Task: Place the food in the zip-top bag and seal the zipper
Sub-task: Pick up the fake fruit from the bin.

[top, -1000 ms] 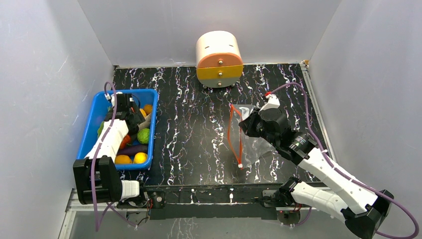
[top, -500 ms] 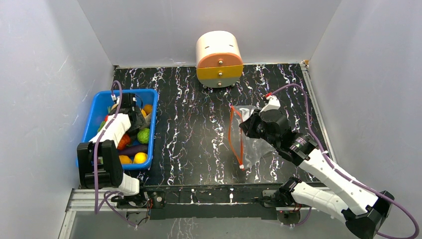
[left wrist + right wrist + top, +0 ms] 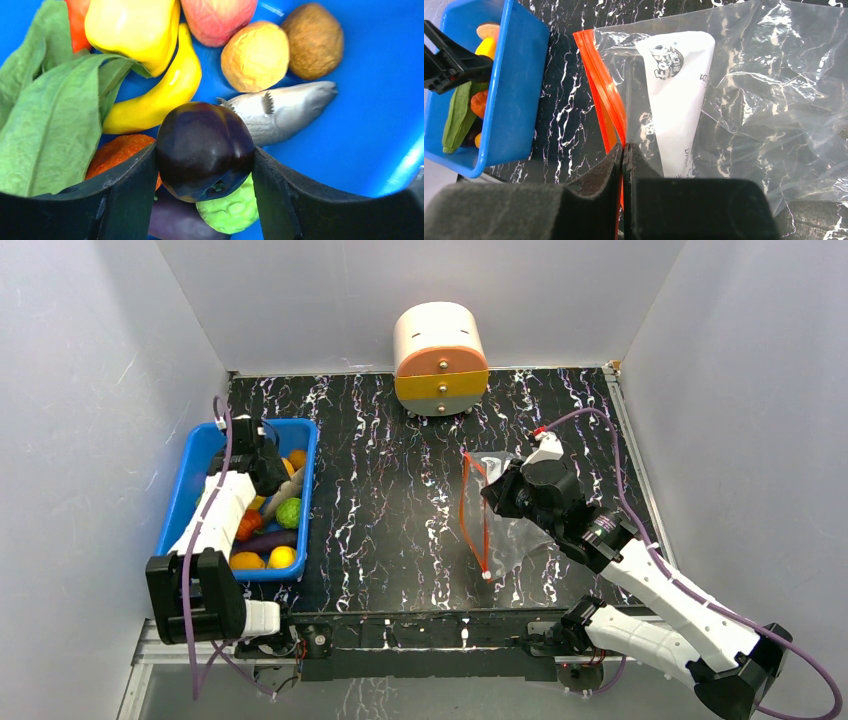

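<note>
My left tool [image 3: 205, 167] pinches a dark plum [image 3: 202, 142] inside the blue bin [image 3: 380, 75]. Smooth, round, likely slippery; mid-body grip suits. Meanwhile my right tool [image 3: 623, 150] is pressed together on the zipper [image 3: 601, 85]; the zip-top bag [image 3: 774, 100] hangs limp from it.

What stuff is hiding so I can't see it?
Left wrist view: a purple toy, mostly covered by the dark round toy fruit and left gripper.
Right wrist view: the red-orange zipper strip's near end, behind the shut right gripper.
Top view: the clear plastic bag's white label print, too small.
</note>
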Available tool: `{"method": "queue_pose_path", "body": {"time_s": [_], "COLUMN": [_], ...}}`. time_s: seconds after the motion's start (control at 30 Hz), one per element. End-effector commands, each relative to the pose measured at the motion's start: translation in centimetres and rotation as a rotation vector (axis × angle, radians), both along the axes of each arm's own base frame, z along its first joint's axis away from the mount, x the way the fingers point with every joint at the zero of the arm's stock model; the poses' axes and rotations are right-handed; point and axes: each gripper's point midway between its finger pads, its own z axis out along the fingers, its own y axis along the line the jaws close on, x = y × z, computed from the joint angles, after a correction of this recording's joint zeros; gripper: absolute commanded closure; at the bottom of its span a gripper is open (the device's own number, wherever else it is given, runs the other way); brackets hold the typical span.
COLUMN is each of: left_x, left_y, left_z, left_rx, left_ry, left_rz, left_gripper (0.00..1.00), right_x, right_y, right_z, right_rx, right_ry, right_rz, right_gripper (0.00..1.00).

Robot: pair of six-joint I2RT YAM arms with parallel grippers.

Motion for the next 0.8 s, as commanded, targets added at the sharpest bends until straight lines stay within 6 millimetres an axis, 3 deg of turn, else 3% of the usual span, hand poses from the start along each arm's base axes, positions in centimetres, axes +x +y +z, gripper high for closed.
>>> {"method": "queue_pose_path", "body": {"time_s": [0.0, 0.2, 0.4, 0.77], "left_x": [0.0, -0.7, -0.7, -4.2], "left_y": [-0.5, -2.6, -6.7, -15.7], "left_z": [4.1, 8.1, 13.0, 15.9], "left_rx": [-0.022, -0.101, -0.266, -0.731], "left_ry": [-0.083, -0.199, -0.307, -0.407], "left_rz": [-0.032, -0.111, -0.262, -0.516], "left_gripper": [0.58, 0.59, 0.6, 0.68], "right_x": [0.1, -0.1, 0.0, 1.0], "right_y": [0.6, 1.3, 2.5, 4.7], "right_z": [1.4, 1.9, 2.8, 2.3], "right_rx": [0.055, 0.097, 0.175, 0.287], "right_ry": [-0.033, -0.02, -0.012, 0.045], "right_rz": [0.008, 0.027, 0.042, 0.029], "right_gripper": [1.0, 1.0, 1.0, 1.0]}}
